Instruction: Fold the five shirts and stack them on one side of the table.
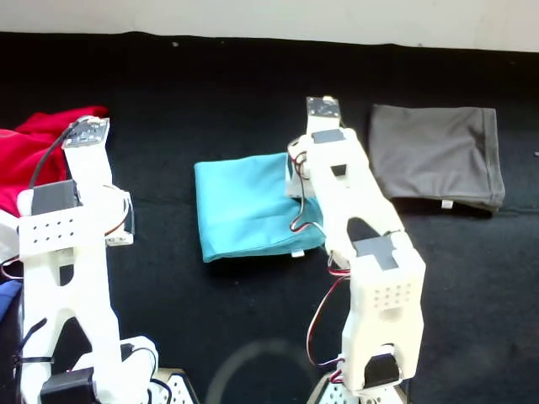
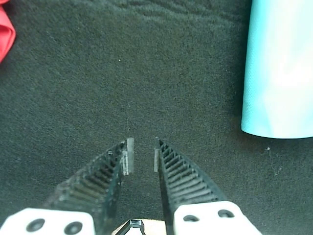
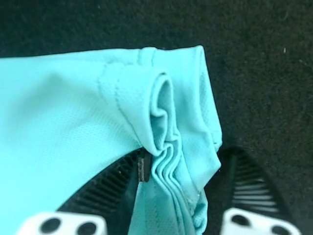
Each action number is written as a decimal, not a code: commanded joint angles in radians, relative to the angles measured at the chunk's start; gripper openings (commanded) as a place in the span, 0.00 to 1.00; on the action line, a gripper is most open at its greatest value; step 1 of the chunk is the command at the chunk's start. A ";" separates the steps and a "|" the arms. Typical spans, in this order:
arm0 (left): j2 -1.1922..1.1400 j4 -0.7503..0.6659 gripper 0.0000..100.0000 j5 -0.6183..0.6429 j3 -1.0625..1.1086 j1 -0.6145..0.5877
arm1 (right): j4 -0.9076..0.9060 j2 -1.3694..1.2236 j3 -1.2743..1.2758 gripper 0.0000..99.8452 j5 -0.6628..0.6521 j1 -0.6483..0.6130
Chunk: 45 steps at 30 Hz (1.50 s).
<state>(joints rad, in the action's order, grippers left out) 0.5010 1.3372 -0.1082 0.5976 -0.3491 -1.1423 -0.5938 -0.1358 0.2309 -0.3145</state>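
Black cloth covers the whole table [image 1: 210, 93]. Between the jaws of the right gripper [image 3: 188, 169] a bunched, pleated corner of the teal shirt [image 3: 73, 127] lies not yet pinched, several layers thick, and the closing jaws still stand fairly wide around the wad. From that corner the folded shirt is spread flat away from the jaws, toward the left arm's side. It is nearly square, so its long axis can only be judged faintly: across the table and slightly skewed, with the edge between the jaws as one short side.

The left gripper [image 2: 143, 156] is poised over bare cloth, its jaws parted by a narrow gap with nothing between them. The teal shirt's edge lies ahead and to one side of them, apart. On the opposite side of those jaws a red shirt [image 1: 38, 143] is seen crumpled.

Beyond the right jaws, on the side away from the teal shirt, a grey shirt [image 1: 438, 156] is laid folded, its longer side also across the table.

Two shirts are thus judged folded and none stacked. The teal one has yet to be set on the grey, and the red one has yet to be folded.
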 commanded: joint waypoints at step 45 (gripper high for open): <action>0.030 -0.066 0.09 -0.005 -0.001 -0.008 | -0.288 -0.093 -1.017 0.01 -0.776 0.615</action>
<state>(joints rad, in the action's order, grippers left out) 0.5010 1.2789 -0.1082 0.6007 -0.3491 -1.4983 -0.6843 -1.1730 -0.5117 0.2578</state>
